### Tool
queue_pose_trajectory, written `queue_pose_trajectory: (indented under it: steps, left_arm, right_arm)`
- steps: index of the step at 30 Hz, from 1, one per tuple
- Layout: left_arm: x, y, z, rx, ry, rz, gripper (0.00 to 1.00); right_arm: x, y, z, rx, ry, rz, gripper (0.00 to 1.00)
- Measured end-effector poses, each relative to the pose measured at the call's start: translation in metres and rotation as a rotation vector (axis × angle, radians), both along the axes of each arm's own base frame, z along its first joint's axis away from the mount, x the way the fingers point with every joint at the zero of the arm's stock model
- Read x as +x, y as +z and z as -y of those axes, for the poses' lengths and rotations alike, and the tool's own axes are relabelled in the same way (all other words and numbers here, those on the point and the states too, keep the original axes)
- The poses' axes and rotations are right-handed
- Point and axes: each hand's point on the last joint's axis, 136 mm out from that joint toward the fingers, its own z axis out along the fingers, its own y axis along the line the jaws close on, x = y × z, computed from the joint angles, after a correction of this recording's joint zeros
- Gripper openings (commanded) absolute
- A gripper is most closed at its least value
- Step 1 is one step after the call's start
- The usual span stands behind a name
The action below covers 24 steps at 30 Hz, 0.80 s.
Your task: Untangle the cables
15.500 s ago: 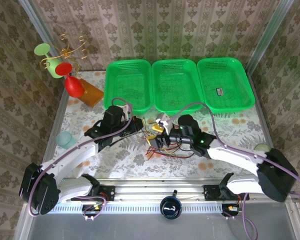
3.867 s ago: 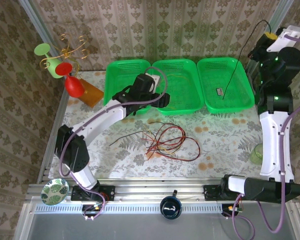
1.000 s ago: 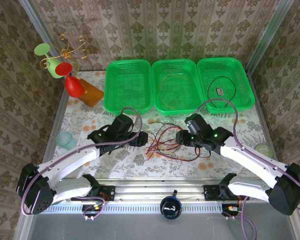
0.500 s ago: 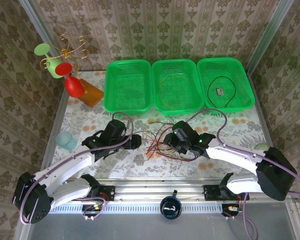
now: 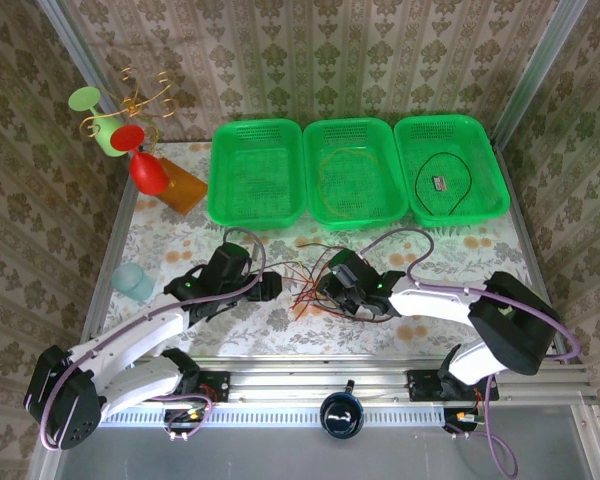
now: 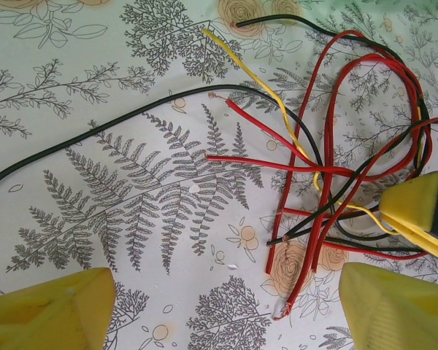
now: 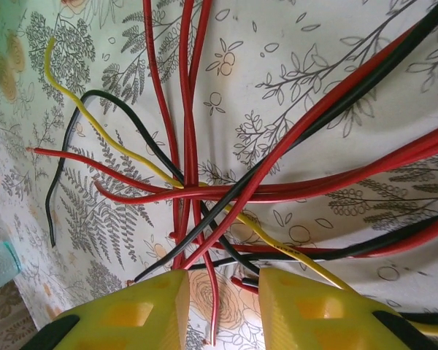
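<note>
The cables (image 5: 315,285) lie as a tangle of red, black and yellow strands on the flowered tablecloth between both arms. In the left wrist view the tangle (image 6: 328,175) fills the right half, and one black strand (image 6: 95,131) runs off to the left. My left gripper (image 5: 270,288) hovers just left of it, wide open (image 6: 223,313) over bare cloth. My right gripper (image 5: 332,292) is low over the knot. Its jaws (image 7: 223,313) stand a narrow gap apart, with a red cable end (image 7: 213,306) lying between them, untouched by either finger.
Three green baskets stand at the back. The left one (image 5: 255,130) holds nothing, the middle one (image 5: 355,126) a yellow cable (image 5: 325,185), the right one (image 5: 450,122) a black cable (image 5: 420,190). Plastic glasses on a stand (image 5: 130,135) are back left, a teal cup (image 5: 130,280) at the left.
My right gripper has slid left onto the tangle and its jaws have narrowed. The left gripper has drifted slightly back toward me and opened wide.
</note>
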Motion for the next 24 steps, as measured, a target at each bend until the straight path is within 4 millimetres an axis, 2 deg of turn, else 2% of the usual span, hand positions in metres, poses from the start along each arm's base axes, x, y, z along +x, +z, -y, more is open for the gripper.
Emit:
queue_pose_trajectory:
  steps: [7, 14, 24]
  left_arm:
    - [0.001, 0.001, 0.0, -0.004, 0.003, 0.001, 0.8]
    - [0.001, 0.009, -0.003, -0.015, 0.01, 0.029, 0.79]
    - [0.002, 0.021, -0.007, -0.032, 0.025, 0.071, 0.79]
  right_arm:
    - [0.001, -0.008, -0.011, 0.025, -0.004, -0.014, 0.29]
    - [0.005, -0.02, -0.016, 0.032, -0.025, -0.037, 0.18]
    - [0.007, -0.02, -0.019, 0.049, -0.036, -0.033, 0.18]
